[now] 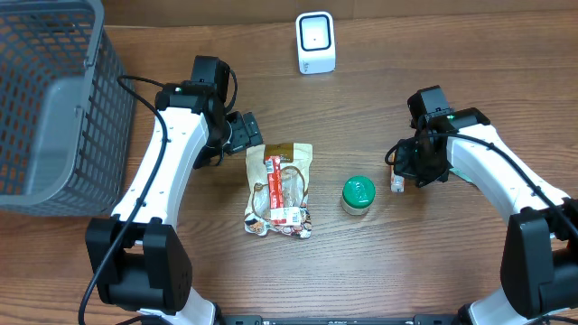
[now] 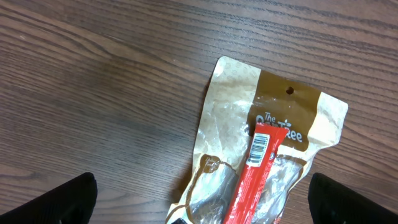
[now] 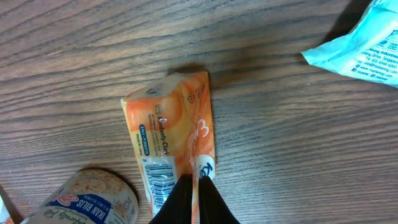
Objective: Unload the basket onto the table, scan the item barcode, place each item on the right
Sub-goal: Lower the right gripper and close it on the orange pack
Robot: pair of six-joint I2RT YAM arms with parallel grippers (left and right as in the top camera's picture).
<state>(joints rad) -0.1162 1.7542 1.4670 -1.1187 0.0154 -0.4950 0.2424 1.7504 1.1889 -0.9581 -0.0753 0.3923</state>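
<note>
A small orange packet [image 3: 171, 118] with a barcode on its left panel lies on the wooden table. My right gripper [image 3: 194, 200] is shut on its raised middle seam; from overhead the packet [image 1: 397, 184] peeks out under that gripper [image 1: 404, 170]. A tan snack bag [image 2: 267, 143] with a red bar [image 2: 256, 171] lying on it sits below my left gripper [image 2: 202, 208], which is open, with one finger on each side of the bag and neither touching it. The white scanner [image 1: 315, 42] stands at the table's far edge.
A green-lidded jar [image 1: 358, 194] stands between the snack bag [image 1: 280, 188] and the orange packet; its label [image 3: 87, 200] shows beside my right fingers. A light blue packet [image 3: 367, 43] lies just beyond. A grey wire basket [image 1: 45, 99] fills the left side.
</note>
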